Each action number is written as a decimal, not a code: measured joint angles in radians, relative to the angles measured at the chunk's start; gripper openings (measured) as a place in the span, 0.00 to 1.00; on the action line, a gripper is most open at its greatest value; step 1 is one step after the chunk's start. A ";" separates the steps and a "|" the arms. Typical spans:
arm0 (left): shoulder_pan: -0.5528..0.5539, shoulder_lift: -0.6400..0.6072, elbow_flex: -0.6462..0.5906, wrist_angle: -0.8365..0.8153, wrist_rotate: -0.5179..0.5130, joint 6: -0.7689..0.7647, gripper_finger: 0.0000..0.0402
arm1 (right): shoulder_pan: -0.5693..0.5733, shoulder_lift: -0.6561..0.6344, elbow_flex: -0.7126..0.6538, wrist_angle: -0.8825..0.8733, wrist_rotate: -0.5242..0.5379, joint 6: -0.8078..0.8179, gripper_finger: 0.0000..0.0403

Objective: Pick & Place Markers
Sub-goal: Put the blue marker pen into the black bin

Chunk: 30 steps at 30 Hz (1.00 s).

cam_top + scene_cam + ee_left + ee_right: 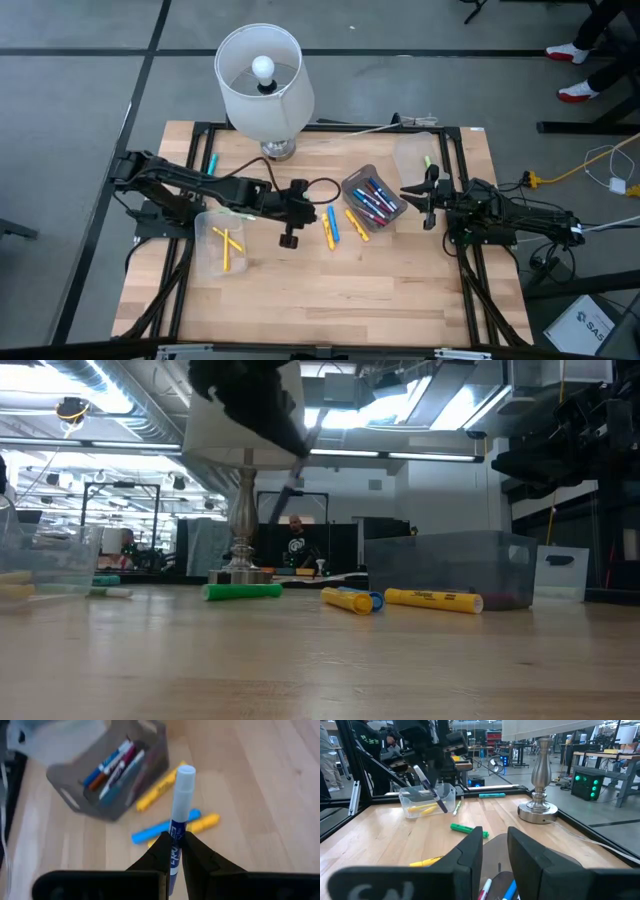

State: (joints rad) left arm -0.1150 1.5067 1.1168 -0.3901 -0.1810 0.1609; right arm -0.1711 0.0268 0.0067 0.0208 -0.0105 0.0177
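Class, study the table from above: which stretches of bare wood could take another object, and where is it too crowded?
Free: the wide near strip of the table, below the clear bin. Crowded: the middle, where loose markers lie between the left gripper and the grey bin, with the lamp behind.

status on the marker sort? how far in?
Partway. Done: several markers sit in the grey bin, two yellow ones in the clear bin. In hand: left gripper is shut on a blue dry-erase marker. Left: loose markers on the table. Right gripper hangs over the grey bin.
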 joint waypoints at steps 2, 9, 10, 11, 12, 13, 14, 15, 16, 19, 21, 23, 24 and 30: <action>0.000 0.006 0.000 0.061 0.000 0.021 0.05 | 0.000 0.000 0.000 0.000 0.000 0.000 0.22; 0.000 0.022 0.001 0.291 -0.068 0.067 0.06 | 0.000 0.000 0.000 0.000 0.000 0.000 0.22; 0.001 0.026 0.001 0.325 -0.081 0.076 0.06 | 0.000 0.000 0.000 0.000 0.000 0.000 0.22; 0.001 0.026 0.001 0.345 -0.094 0.084 0.06 | 0.000 0.000 0.000 0.000 0.000 0.000 0.22; 0.002 0.027 0.001 0.375 -0.101 0.096 0.06 | 0.000 0.000 0.000 0.000 0.000 0.000 0.22; 0.004 0.033 0.001 0.418 -0.105 0.112 0.06 | 0.000 0.000 0.000 0.000 0.000 0.000 0.22; 0.008 0.040 0.003 0.450 -0.105 0.124 0.06 | 0.000 0.000 0.000 0.000 0.000 0.000 0.22; 0.012 0.043 0.002 0.463 -0.105 0.134 0.06 | 0.000 0.000 0.000 0.000 0.000 0.000 0.22; 0.015 0.049 0.000 0.481 -0.105 0.145 0.06 | 0.000 0.000 0.000 0.000 0.000 0.000 0.22; 0.032 0.071 0.001 0.557 -0.089 0.174 0.06 | 0.000 0.000 0.000 0.000 0.000 0.000 0.22; 0.045 0.092 0.001 0.597 -0.073 0.176 0.06 | 0.000 0.000 0.000 0.000 0.000 0.000 0.22; 0.061 0.113 0.001 0.627 -0.042 0.178 0.06 | 0.000 0.000 0.000 0.000 0.000 0.000 0.22; 0.070 0.125 0.001 0.652 -0.028 0.182 0.06 | 0.000 0.000 0.000 0.000 0.000 0.000 0.22; 0.121 0.190 0.000 0.775 0.053 0.186 0.06 | 0.000 0.000 0.000 0.000 0.000 0.000 0.22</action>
State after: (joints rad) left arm 0.0060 1.6970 1.1172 0.3854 -0.1277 0.3473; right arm -0.1711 0.0265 0.0067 0.0212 -0.0105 0.0177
